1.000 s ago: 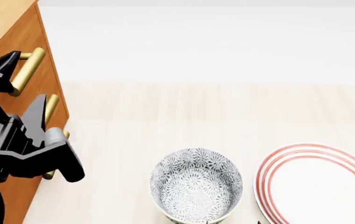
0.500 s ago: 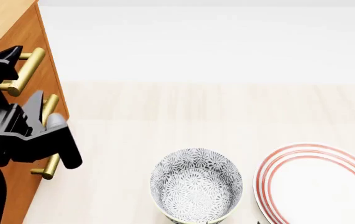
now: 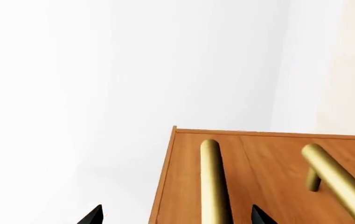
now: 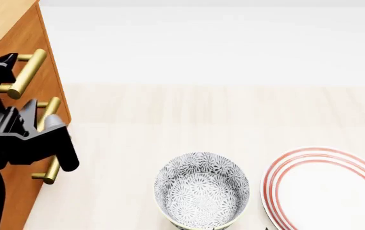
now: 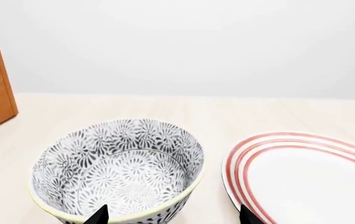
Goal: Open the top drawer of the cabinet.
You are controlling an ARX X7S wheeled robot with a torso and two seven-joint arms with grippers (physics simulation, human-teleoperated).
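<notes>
Left end effector (image 4: 17,91), fingers spread, has risen beside the cabinet (image 4: 3,28) to straddle the top drawer (image 4: 25,45) handle (image 4: 25,72); grasp pending.

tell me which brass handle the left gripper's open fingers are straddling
The topmost handle, on the top drawer. The left gripper has one finger above it and the other below; the lower handles sit beneath the gripper, outside its fingers.
</notes>
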